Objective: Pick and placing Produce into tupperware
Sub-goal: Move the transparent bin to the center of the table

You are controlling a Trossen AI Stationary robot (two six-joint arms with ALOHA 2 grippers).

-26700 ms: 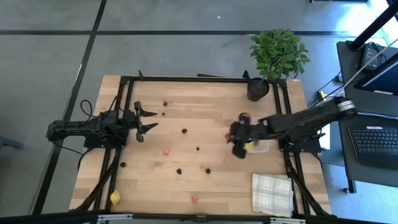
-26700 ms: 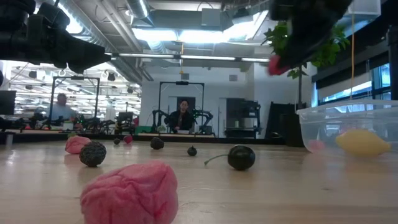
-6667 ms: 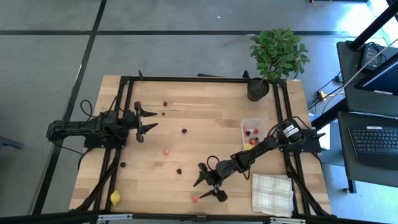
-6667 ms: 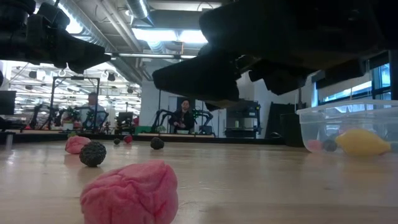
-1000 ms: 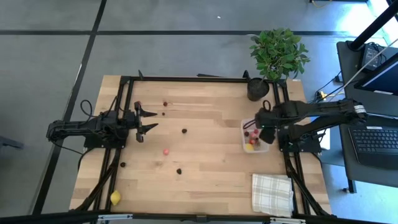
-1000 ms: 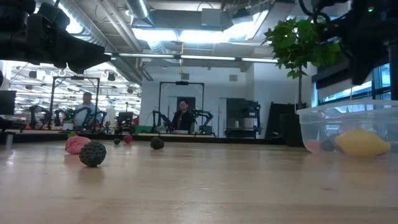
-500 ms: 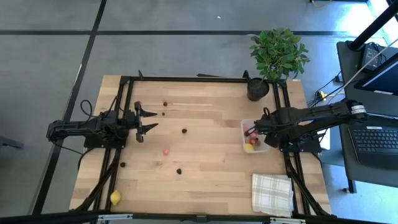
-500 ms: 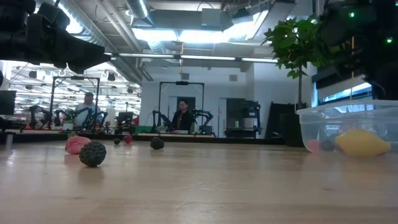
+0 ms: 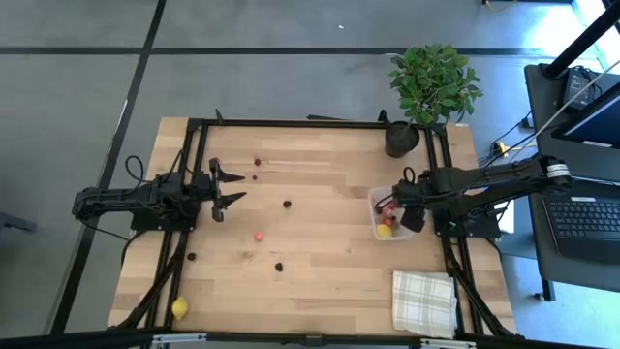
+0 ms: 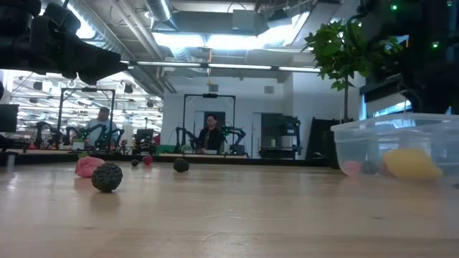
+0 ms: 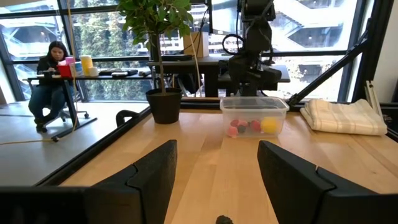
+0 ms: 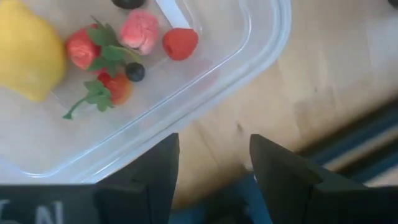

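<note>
Hovering at the far right edge of the table, our right gripper (image 9: 408, 215) hangs over the outer rim of the tupperware (image 9: 387, 213) with its fingers apart and nothing between them — a pose we read as fitting a piece just dropped in. Inside the tub, off to one side of the fingers, lie a yellow lemon (image 12: 25, 53), a pink berry (image 12: 139, 31) and several red bits. The rest of the produce sits well apart from this gripper: a pink piece (image 9: 259, 236) mid-table, a dark one (image 9: 279, 266) below it, another lemon (image 9: 179, 308) at the near left corner. Our left gripper (image 9: 232, 187) waits at the left side, fingers spread and empty.
</note>
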